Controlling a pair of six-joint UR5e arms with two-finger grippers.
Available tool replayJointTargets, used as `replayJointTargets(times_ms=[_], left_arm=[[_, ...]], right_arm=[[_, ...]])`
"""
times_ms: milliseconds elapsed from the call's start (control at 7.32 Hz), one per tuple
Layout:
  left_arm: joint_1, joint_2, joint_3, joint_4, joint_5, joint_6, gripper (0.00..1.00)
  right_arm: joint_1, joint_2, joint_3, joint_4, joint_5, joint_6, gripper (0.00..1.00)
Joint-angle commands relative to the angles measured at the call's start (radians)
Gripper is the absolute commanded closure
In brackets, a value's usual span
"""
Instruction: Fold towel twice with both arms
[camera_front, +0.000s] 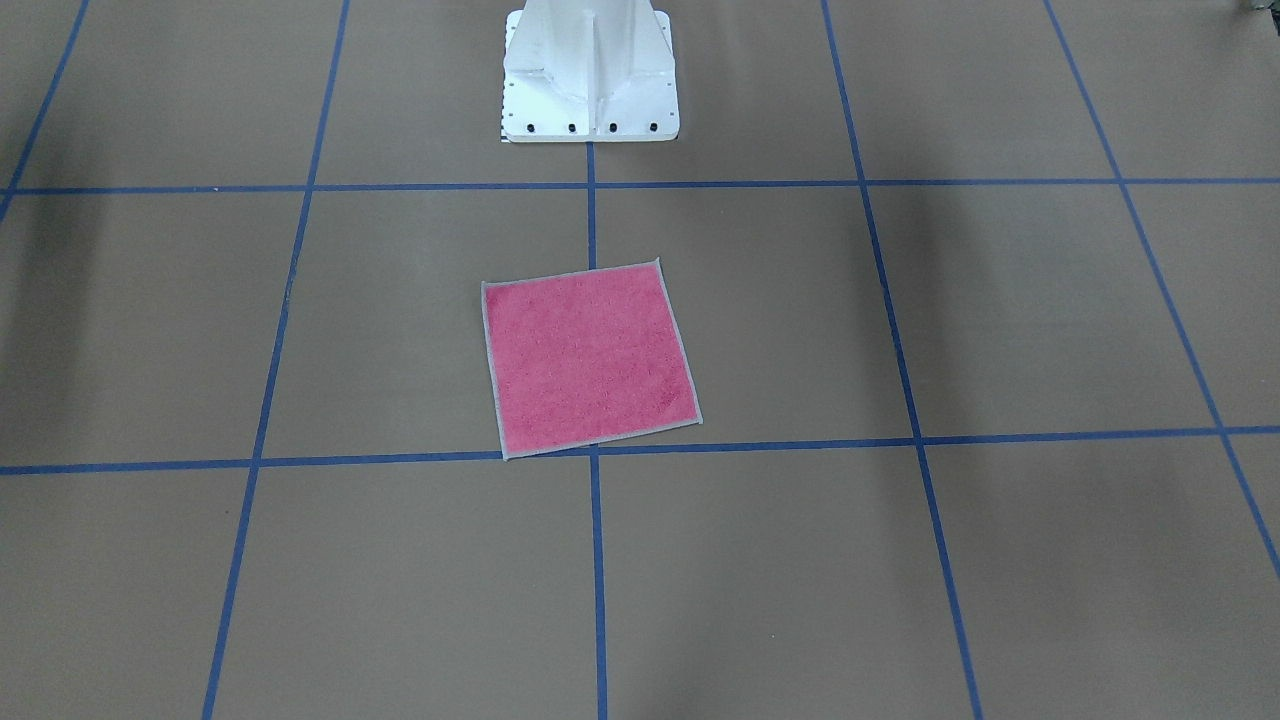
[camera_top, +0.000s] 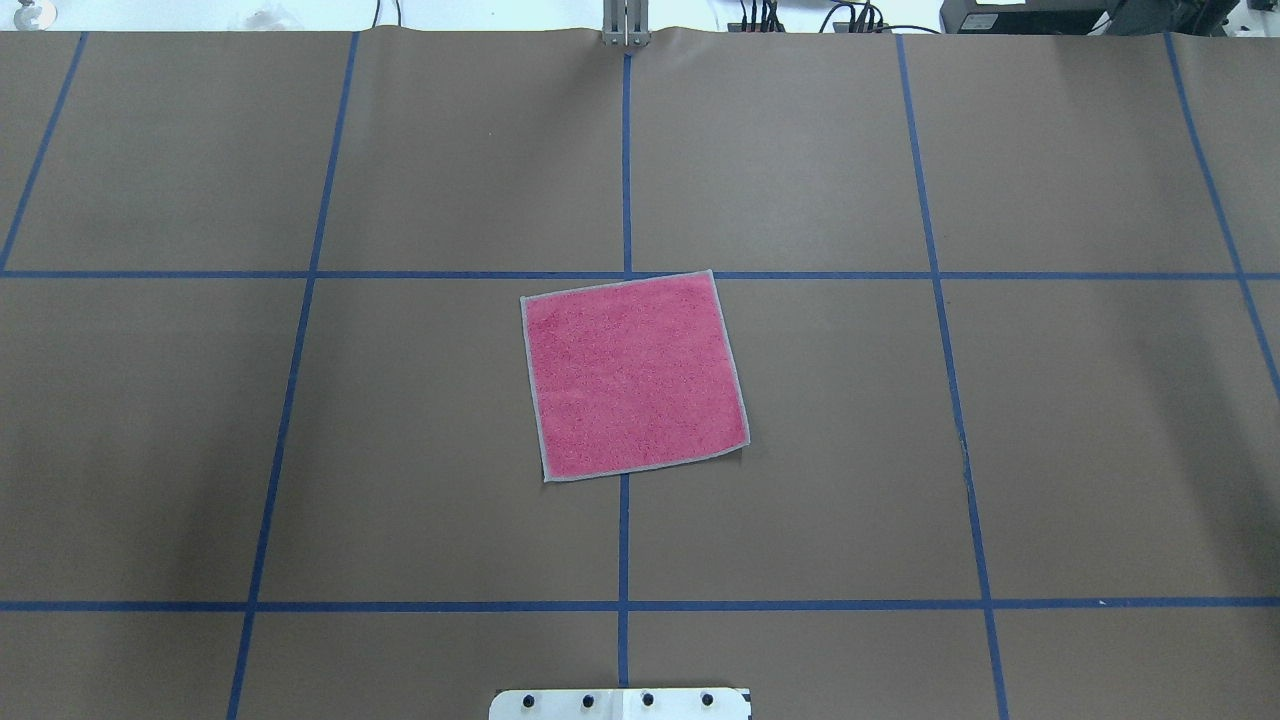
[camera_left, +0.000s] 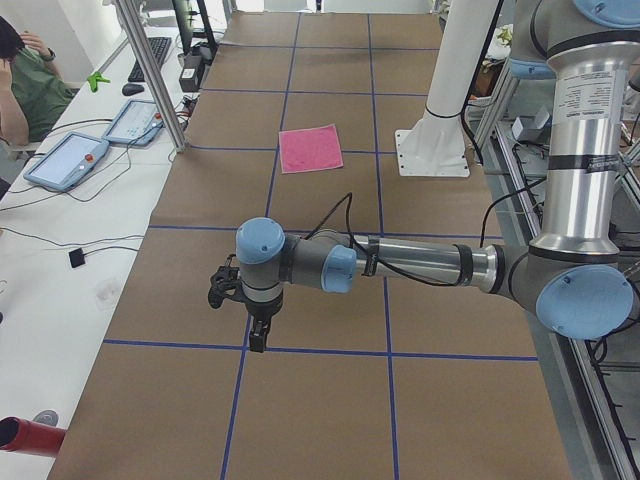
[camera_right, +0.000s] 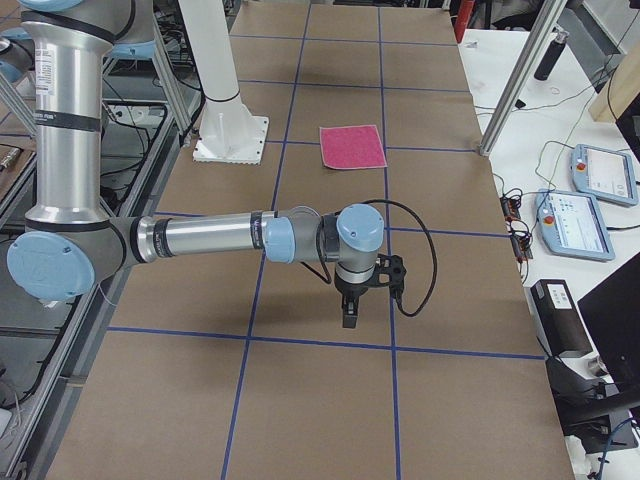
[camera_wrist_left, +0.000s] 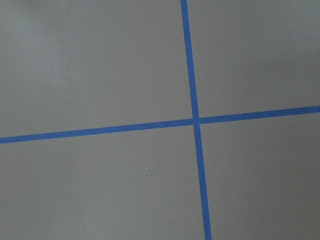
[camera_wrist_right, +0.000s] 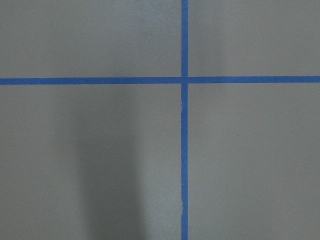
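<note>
Towel (camera_top: 634, 375) lies flat and unfolded at mid-bench (camera_top: 1050, 450), pink face up.
Square, no long axis, edges skewed slightly off the blue tape (camera_top: 625, 540); left fingers (camera_left: 258, 336) and right fingers (camera_right: 349, 314) well apart from it, opening impossible to tell.

the towel (camera_front: 590, 360) lies flat, pink face up, slightly skewed on the table (camera_front: 1000, 320), near the pedestal (camera_front: 590, 75).

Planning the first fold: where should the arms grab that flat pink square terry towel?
Probably pinch the pink square terry towel at its two robot-side corners, left gripper on the left one, right gripper on the right, coming straight down. It lies flat and slightly skewed, so only the stitched edging offers a lip.
</note>
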Motion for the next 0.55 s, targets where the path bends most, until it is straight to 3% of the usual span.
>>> replayJointTargets(times_ms=[0,273,410], left_arm=[[0.002,-0.015,-0.009,0.002,-0.003,-0.012,0.0],[0.049,-0.135,-0.006,0.022,-0.002,-0.117,0.0],[0.152,-0.192,-0.02,0.001,0.003,-0.239,0.0]], right_arm=[[-0.001,0.018,0.008,0.0,0.0,0.005,0.01],[-0.048,0.177,-0.01,-0.017,0.011,0.189,0.0],[-0.122,0.236,-0.01,0.006,0.001,0.204,0.0]])
